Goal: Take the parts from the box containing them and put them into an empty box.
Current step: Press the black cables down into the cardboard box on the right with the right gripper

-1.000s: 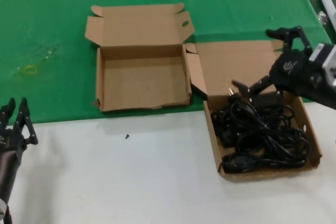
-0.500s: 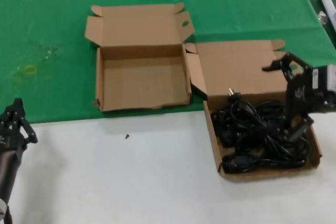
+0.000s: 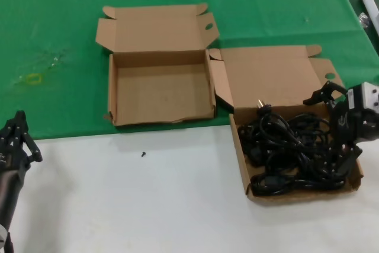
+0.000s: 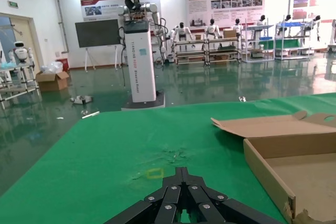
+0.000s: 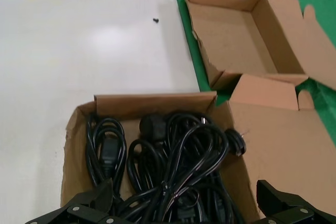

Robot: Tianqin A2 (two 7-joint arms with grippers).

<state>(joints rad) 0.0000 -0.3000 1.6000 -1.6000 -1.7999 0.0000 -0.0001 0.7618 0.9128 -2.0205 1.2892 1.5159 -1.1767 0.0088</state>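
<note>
The black power cords [image 3: 293, 149] lie tangled in the right cardboard box [image 3: 302, 195], whose flap lid is folded back. My right gripper [image 3: 339, 124] is open and low over the right side of that pile, its fingers spread along the box's right wall. In the right wrist view the cords [image 5: 173, 150] fill the box [image 5: 152, 100], and the gripper [image 5: 184, 203] straddles them with wide jaws. The empty box [image 3: 160, 58] stands open to the left and also shows in the right wrist view [image 5: 231, 35]. My left gripper [image 3: 18, 125] is shut and parked at the table's left edge.
A green mat [image 3: 53, 28] covers the far half of the table and white tabletop [image 3: 148, 205] the near half. A small black screw [image 3: 143, 154] lies on the white part. In the left wrist view the shut gripper [image 4: 182, 170] points over the mat beside the empty box [image 4: 268, 169].
My right gripper has swung from over the back of the cord box to its right side and dropped lower onto the cords. The left gripper has barely shifted.
</note>
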